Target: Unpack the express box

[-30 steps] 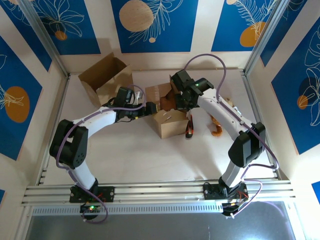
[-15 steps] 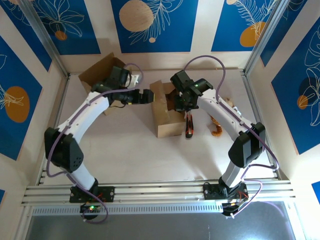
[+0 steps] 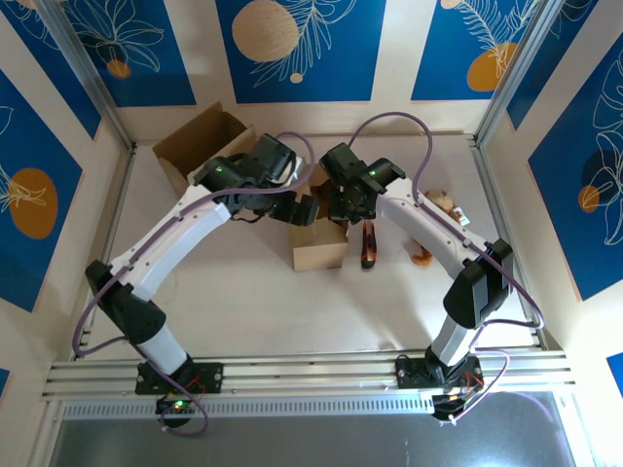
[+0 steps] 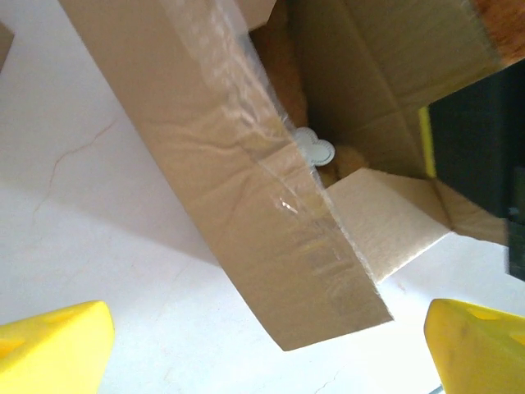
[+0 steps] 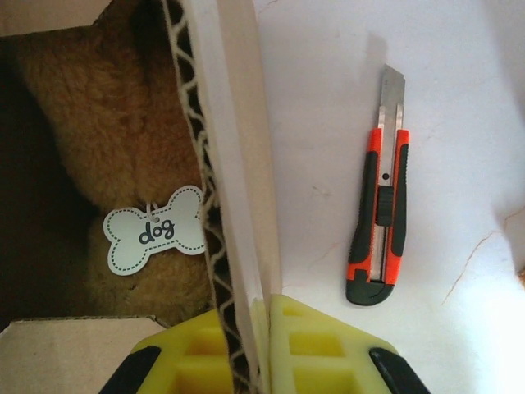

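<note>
Top view: we find the box point(image 3: 321, 248) at centre frame, flaps up, on the pale table point(image 3: 243, 302). The claws are apart, the left claw point(image 3: 304, 209) above the middle of the box's left side and the right claw point(image 3: 343, 206) at the middle of its right.

Right wrist view: the right claw's yellow pads point(image 5: 308, 349) sit at bottom centre, pinched tight on the box's corrugated wall, which runs up the frame between them. Left of that wall, inside the box, lies a brown soft toy point(image 5: 98, 107) with a bone-shaped tag point(image 5: 156, 230) reading "dog". Right of the wall, on the table and apart from the box, lies an orange-and-black knife point(image 5: 379, 222), blade toward the top.

Left wrist view: the left claw is spread wide and holds nothing, its yellow fingertips point(image 4: 57, 353) in the two bottom corners. A taped flap of the box slants from upper left toward lower centre, ending just above the gap.

A second box point(image 3: 200, 144) stands open at upper left of the top view, well apart.
</note>
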Robot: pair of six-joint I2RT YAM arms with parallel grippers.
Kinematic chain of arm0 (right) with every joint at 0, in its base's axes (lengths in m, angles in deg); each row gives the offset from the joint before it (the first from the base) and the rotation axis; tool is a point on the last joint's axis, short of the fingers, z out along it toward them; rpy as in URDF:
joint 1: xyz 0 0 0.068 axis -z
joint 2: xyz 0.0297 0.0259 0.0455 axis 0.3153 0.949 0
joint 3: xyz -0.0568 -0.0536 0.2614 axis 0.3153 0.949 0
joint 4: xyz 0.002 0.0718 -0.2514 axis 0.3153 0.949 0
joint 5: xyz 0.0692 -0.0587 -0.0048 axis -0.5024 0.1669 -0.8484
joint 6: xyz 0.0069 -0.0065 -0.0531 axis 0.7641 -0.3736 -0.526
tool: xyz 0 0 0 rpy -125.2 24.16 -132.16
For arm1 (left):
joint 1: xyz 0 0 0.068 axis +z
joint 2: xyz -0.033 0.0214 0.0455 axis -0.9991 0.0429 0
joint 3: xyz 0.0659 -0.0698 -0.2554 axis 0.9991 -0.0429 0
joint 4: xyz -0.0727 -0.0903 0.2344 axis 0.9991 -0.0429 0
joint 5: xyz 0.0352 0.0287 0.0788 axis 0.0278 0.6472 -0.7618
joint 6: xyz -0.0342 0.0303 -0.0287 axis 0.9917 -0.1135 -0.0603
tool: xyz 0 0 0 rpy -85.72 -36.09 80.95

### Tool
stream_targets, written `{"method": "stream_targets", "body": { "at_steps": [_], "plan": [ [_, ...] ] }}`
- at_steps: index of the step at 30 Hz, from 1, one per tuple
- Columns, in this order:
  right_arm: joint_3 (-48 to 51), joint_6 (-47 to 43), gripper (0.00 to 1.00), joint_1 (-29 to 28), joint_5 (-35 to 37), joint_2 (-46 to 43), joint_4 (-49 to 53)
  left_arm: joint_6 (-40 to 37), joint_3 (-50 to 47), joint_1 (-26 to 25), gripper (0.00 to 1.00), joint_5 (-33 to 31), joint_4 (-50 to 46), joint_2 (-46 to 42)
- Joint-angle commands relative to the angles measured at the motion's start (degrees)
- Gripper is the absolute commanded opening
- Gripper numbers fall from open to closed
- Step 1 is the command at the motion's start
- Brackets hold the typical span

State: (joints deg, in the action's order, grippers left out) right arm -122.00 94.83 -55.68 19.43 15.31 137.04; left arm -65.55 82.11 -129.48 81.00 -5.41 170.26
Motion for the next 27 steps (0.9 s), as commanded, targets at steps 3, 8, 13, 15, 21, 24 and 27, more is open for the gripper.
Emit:
{"method": "stream_targets", "body": {
  "at_steps": [3,8,13,15,21,24,27],
  "plan": [
    [1.6,2.7,0.0,-0.1,-1.8,-3.5,-3.9,4.4,1.0,-2.7,0.98,-5.8,-3.1,1.7],
    [2.8,2.3,0.0,1.2,-4.5,-4.2,-5.2,4.7,-1.3,-5.8,1.0,-3.5,-0.6,1.4],
    [2.7,1.5,0.0,2.4,-7.1,-4.5,-5.8,4.6,-3.2,-9.3,1.0,-7.4,-0.8,1.8],
    [2.6,1.2,0.0,2.5,-7.6,-4.5,-5.9,5.0,-3.9,-10.0,1.0,-9.7,-1.1,2.5],
    [3.0,1.0,0.0,2.6,-8.5,-4.9,-6.4,6.0,-6.0,-11.0,1.0,-19.7,-1.0,4.6],
    [3.2,0.8,0.0,2.7,-8.8,-5.1,-6.5,6.4,-6.9,-11.1,1.0,-24.2,-0.8,5.4],
    [3.1,0.3,0.0,2.8,-9.3,-5.2,-6.5,6.6,-9.3,-11.2,1.0,-28.9,1.7,4.2]
  ]
}}
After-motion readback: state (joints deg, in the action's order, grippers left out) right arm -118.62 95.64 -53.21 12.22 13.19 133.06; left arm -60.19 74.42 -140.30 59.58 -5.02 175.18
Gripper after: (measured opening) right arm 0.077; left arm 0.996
